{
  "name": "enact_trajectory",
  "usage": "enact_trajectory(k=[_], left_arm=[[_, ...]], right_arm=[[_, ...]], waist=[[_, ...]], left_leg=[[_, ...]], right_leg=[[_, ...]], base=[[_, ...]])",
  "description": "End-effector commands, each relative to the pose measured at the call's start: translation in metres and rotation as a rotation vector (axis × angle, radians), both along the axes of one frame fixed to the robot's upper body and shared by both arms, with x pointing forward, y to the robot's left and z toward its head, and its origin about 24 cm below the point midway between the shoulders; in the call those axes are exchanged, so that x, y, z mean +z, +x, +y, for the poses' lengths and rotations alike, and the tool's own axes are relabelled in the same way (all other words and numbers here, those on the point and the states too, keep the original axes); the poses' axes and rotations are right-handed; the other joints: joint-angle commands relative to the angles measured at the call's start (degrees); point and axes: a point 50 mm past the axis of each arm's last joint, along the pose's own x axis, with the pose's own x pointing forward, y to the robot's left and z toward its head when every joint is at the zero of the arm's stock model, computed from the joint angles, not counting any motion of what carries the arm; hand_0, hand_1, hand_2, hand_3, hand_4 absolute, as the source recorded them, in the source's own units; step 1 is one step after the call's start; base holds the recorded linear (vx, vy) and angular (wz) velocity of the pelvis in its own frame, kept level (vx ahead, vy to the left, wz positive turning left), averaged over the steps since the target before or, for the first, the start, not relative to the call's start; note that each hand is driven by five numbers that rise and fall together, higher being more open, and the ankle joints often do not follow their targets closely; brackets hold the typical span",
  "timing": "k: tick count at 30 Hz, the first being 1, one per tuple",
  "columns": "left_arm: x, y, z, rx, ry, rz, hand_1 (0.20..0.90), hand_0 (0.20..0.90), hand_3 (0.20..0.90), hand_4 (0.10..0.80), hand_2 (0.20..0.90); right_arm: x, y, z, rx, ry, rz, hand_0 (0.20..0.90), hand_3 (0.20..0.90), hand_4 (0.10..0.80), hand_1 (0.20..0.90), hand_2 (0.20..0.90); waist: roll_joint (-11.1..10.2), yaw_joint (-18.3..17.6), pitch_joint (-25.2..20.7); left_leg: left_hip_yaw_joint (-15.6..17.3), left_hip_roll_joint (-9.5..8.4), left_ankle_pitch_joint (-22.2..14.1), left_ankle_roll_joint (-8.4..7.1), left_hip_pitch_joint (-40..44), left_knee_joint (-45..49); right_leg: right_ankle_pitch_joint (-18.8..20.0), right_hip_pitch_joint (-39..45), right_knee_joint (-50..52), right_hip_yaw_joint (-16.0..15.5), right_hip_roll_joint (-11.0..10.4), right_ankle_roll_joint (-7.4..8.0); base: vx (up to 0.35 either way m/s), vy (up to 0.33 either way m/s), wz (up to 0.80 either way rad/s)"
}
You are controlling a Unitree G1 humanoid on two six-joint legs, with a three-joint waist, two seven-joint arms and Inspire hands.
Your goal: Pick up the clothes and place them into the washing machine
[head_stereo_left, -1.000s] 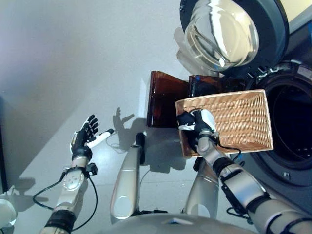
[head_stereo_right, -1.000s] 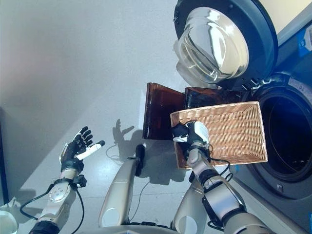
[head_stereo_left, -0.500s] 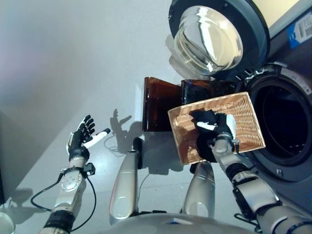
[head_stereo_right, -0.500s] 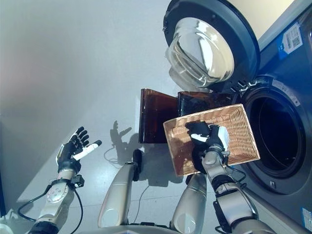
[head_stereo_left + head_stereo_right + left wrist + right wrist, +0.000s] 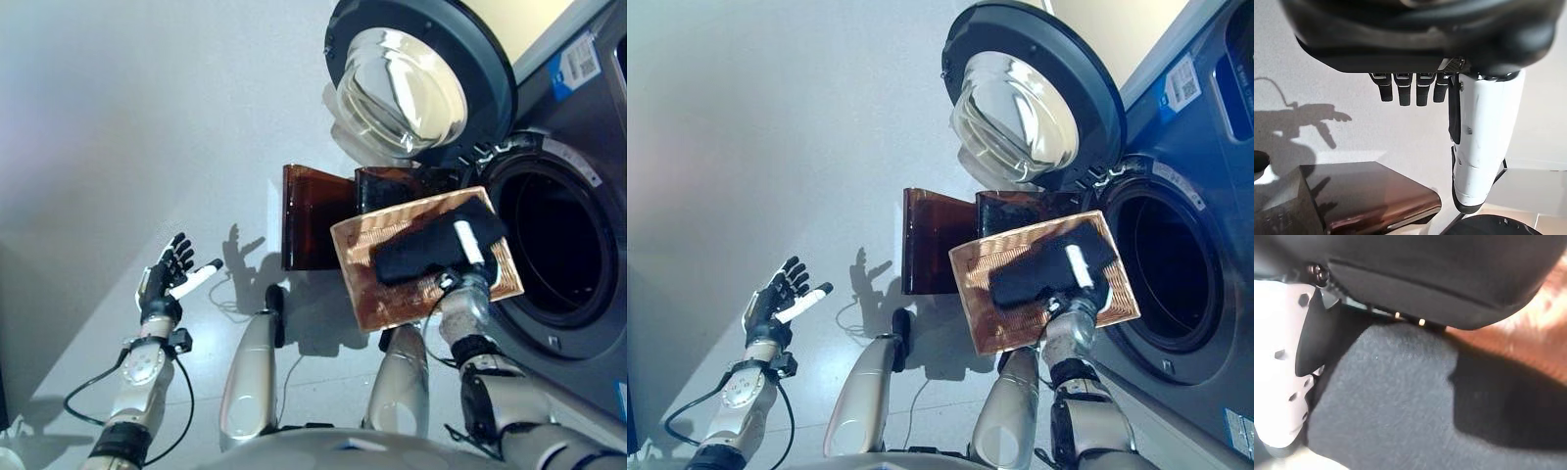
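Observation:
A dark grey cloth [image 5: 416, 259] lies bunched across the wicker basket [image 5: 358, 299], which stands tilted in front of the washing machine's open drum [image 5: 554, 245]. My right hand [image 5: 470, 245] sits on the cloth's end nearest the drum, its white-covered thumb laid over the fabric. In the right wrist view the cloth [image 5: 1400, 401] presses against the palm beside the thumb [image 5: 1278, 362], and the fingers are hidden. My left hand [image 5: 165, 279] hovers over the floor far to the left, open and empty, with straight fingers [image 5: 1400, 90].
The washer's round glass door [image 5: 402, 88] stands swung open above the basket. Two brown translucent bins [image 5: 309, 215] stand on the floor just behind the basket. Grey floor [image 5: 118, 117] stretches to the left.
My right hand has travelled from the basket's left edge across to its side by the drum, and the dark cloth now shows in its grasp. The camera has also shifted. The left hand stays put.

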Motion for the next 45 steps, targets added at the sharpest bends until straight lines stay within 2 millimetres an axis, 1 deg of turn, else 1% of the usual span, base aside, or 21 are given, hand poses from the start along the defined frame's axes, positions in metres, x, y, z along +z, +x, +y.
enact_trajectory(k=[1,3,5,6,9,14,17,18,21,24,26,33,36,37,38,39,40,41,42,43,45], left_arm=[[0.007,-0.013,0.023,0.084,0.001,-0.042,0.900,0.900,0.900,0.800,0.900],[0.007,-0.013,0.023,0.086,-0.004,-0.043,0.900,0.900,0.900,0.800,0.900],[0.006,-0.014,0.022,0.091,-0.011,-0.041,0.900,0.900,0.900,0.800,0.900],[0.008,-0.014,0.021,0.083,-0.012,-0.055,0.900,0.900,0.900,0.800,0.900],[0.008,-0.014,0.019,0.078,-0.016,-0.053,0.900,0.900,0.900,0.800,0.900],[0.008,-0.014,0.018,0.072,-0.013,-0.050,0.900,0.900,0.900,0.800,0.900],[0.008,-0.015,0.019,0.075,-0.014,-0.049,0.900,0.900,0.900,0.800,0.900],[0.008,-0.016,0.019,0.069,-0.007,-0.043,0.900,0.900,0.900,0.800,0.900],[0.011,-0.016,0.020,0.064,0.005,-0.045,0.900,0.900,0.900,0.800,0.900],[0.011,-0.018,0.022,0.060,0.022,-0.033,0.900,0.900,0.900,0.800,0.900],[0.010,-0.019,0.023,0.061,0.025,-0.028,0.900,0.900,0.900,0.800,0.900],[0.007,-0.025,0.029,0.045,0.048,0.009,0.900,0.900,0.900,0.800,0.900],[0.010,-0.026,0.029,0.033,0.049,0.001,0.900,0.900,0.900,0.800,0.900],[0.010,-0.026,0.029,0.033,0.047,0.000,0.900,0.900,0.900,0.800,0.900],[0.010,-0.026,0.028,0.027,0.045,-0.003,0.900,0.900,0.900,0.800,0.900],[0.011,-0.025,0.027,0.023,0.042,-0.009,0.900,0.900,0.900,0.800,0.900],[0.011,-0.025,0.026,0.022,0.039,-0.010,0.900,0.900,0.900,0.800,0.900],[0.014,-0.024,0.025,0.012,0.038,-0.020,0.900,0.900,0.900,0.800,0.900],[0.014,-0.024,0.025,0.012,0.036,-0.021,0.900,0.900,0.900,0.800,0.900],[0.016,-0.023,0.024,0.010,0.030,-0.038,0.900,0.900,0.900,0.800,0.900],[0.017,-0.023,0.023,0.006,0.027,-0.042,0.900,0.900,0.900,0.800,0.900]], right_arm=[[0.014,-0.005,-0.021,-0.199,0.094,-0.256,0.200,0.200,0.300,0.200,0.200],[0.016,-0.006,-0.024,-0.240,0.125,-0.286,0.200,0.200,0.300,0.200,0.200],[0.020,-0.007,-0.034,-0.320,0.148,-0.311,0.200,0.200,0.300,0.200,0.200],[0.028,-0.005,-0.040,-0.370,0.167,-0.358,0.200,0.200,0.300,0.200,0.200],[0.034,-0.005,-0.048,-0.428,0.173,-0.387,0.200,0.200,0.300,0.200,0.200],[0.044,-0.007,-0.063,-0.509,0.174,-0.394,0.200,0.200,0.300,0.200,0.200],[0.048,-0.006,-0.067,-0.545,0.186,-0.396,0.200,0.200,0.300,0.200,0.200],[0.051,-0.005,-0.071,-0.579,0.198,-0.388,0.200,0.200,0.300,0.200,0.200],[0.060,-0.004,-0.079,-0.626,0.212,-0.392,0.200,0.200,0.300,0.200,0.200],[0.071,-0.005,-0.091,-0.692,0.225,-0.402,0.200,0.200,0.300,0.200,0.200],[0.074,-0.007,-0.095,-0.717,0.225,-0.398,0.200,0.200,0.300,0.200,0.200],[0.109,-0.012,-0.127,-0.783,0.187,-0.436,0.200,0.200,0.300,0.200,0.200],[0.130,-0.015,-0.142,-0.824,0.167,-0.460,0.200,0.200,0.300,0.200,0.200],[0.131,-0.015,-0.143,-0.824,0.166,-0.460,0.200,0.200,0.300,0.200,0.200],[0.144,-0.016,-0.149,-0.843,0.157,-0.478,0.200,0.200,0.300,0.200,0.200],[0.152,-0.018,-0.154,-0.858,0.148,-0.491,0.200,0.200,0.300,0.200,0.200],[0.154,-0.018,-0.155,-0.859,0.146,-0.491,0.200,0.200,0.300,0.200,0.200],[0.165,-0.023,-0.163,-0.884,0.128,-0.501,0.200,0.200,0.300,0.200,0.200],[0.166,-0.023,-0.163,-0.884,0.126,-0.501,0.200,0.200,0.300,0.200,0.200],[0.174,-0.027,-0.168,-0.912,0.120,-0.518,0.200,0.200,0.300,0.200,0.200],[0.177,-0.030,-0.171,-0.930,0.125,-0.524,0.200,0.200,0.300,0.200,0.200]], waist=[[0.05,0.10,-3.94],[0.16,0.09,-3.98],[0.42,0.23,-3.94],[0.66,0.24,-3.81],[0.93,0.13,-3.50],[1.09,-0.20,-2.74],[1.20,-0.15,-2.67],[1.45,-0.01,-2.55],[1.83,0.22,-2.25],[2.39,0.14,-2.05],[2.59,0.12,-2.24],[3.69,0.66,-4.18],[4.56,1.05,-4.64],[4.62,1.08,-4.67],[4.98,1.19,-4.77],[5.27,1.26,-4.79],[5.39,1.26,-4.83],[5.61,1.29,-5.03],[5.71,1.24,-5.04],[5.99,1.27,-5.18],[6.11,1.17,-5.36]], left_leg=[[-3.31,3.04,9.19,-6.31,-1.09,-8.01],[-3.28,3.10,9.09,-6.36,-1.16,-7.84],[-3.38,3.10,8.87,-6.39,-1.36,-7.31],[-3.51,3.10,8.50,-6.27,-1.66,-6.45],[-3.82,3.13,7.45,-6.02,-2.56,-4.08],[-4.61,3.40,4.71,-5.58,-4.16,1.86],[-4.73,3.79,3.74,-5.39,-4.69,3.64],[-4.82,3.91,2.78,-5.05,-5.24,5.40],[-5.01,3.83,1.62,-4.64,-6.41,8.08],[-5.18,3.87,0.69,-4.51,-8.00,10.23],[-5.10,3.81,0.60,-4.48,-8.24,10.24],[-4.19,3.65,1.76,-4.56,-8.08,6.91],[-3.95,3.22,2.67,-4.59,-8.27,5.07],[-3.92,3.20,2.73,-4.58,-8.28,4.98],[-3.81,2.97,2.95,-4.50,-8.53,4.75],[-3.73,2.86,3.12,-4.48,-8.70,4.58],[-3.73,2.82,3.18,-4.47,-8.80,4.54],[-3.66,2.69,3.40,-4.45,-8.94,4.09],[-3.66,2.65,3.47,-4.44,-9.00,4.02],[-3.59,2.57,3.70,-4.46,-9.10,3.70],[-3.44,2.54,3.77,-4.49,-9.13,3.41]], right_leg=[[-2.45,0.64,5.13,3.00,-3.06,2.46],[-2.65,0.51,5.33,3.15,-3.03,2.47],[-3.06,0.09,6.15,3.38,-2.95,2.45],[-3.56,-0.46,7.12,3.84,-2.79,2.38],[-4.85,-1.59,9.35,4.58,-2.59,2.09],[-8.09,-3.95,15.58,6.53,-1.96,0.86],[-9.02,-4.90,17.34,6.92,-1.73,0.62],[-9.87,-5.98,19.01,7.52,-1.57,0.39],[-10.98,-7.51,21.74,8.51,-1.21,0.00],[-12.08,-9.46,24.09,9.51,-1.12,-0.34],[-12.04,-9.82,24.18,9.63,-1.08,-0.35],[-10.91,-10.83,22.08,9.78,-1.20,0.15],[-10.37,-11.37,21.23,10.08,-1.32,0.48],[-10.33,-11.42,21.18,10.10,-1.34,0.49],[-10.13,-11.58,20.90,10.27,-1.48,0.56],[-10.03,-11.84,20.90,10.28,-1.68,0.64],[-10.01,-11.96,20.91,10.29,-1.72,0.65],[-10.06,-12.10,20.90,10.27,-1.94,0.76],[-10.05,-12.19,20.91,10.28,-1.98,0.76],[-10.13,-12.38,21.02,10.32,-2.06,0.79],[-10.14,-12.42,20.96,10.36,-2.11,0.83]], base=[[0.000,0.000,0.00],[0.000,0.000,0.00],[0.000,0.000,0.00],[0.000,0.000,0.00],[-0.006,0.003,-0.02],[-0.013,0.002,-0.04],[0.000,-0.002,-0.05],[-0.019,0.007,-0.07],[-0.034,0.009,-0.15],[-0.038,0.010,-0.03],[-0.012,0.009,-0.07],[0.004,0.001,-0.01],[0.006,0.009,0.00],[0.008,0.012,-0.04],[0.010,0.009,-0.06],[0.000,0.000,0.00],[0.013,0.001,0.06],[0.012,0.000,0.07],[0.030,0.011,0.06],[0.018,0.010,0.06],[0.022,0.008,0.09]])
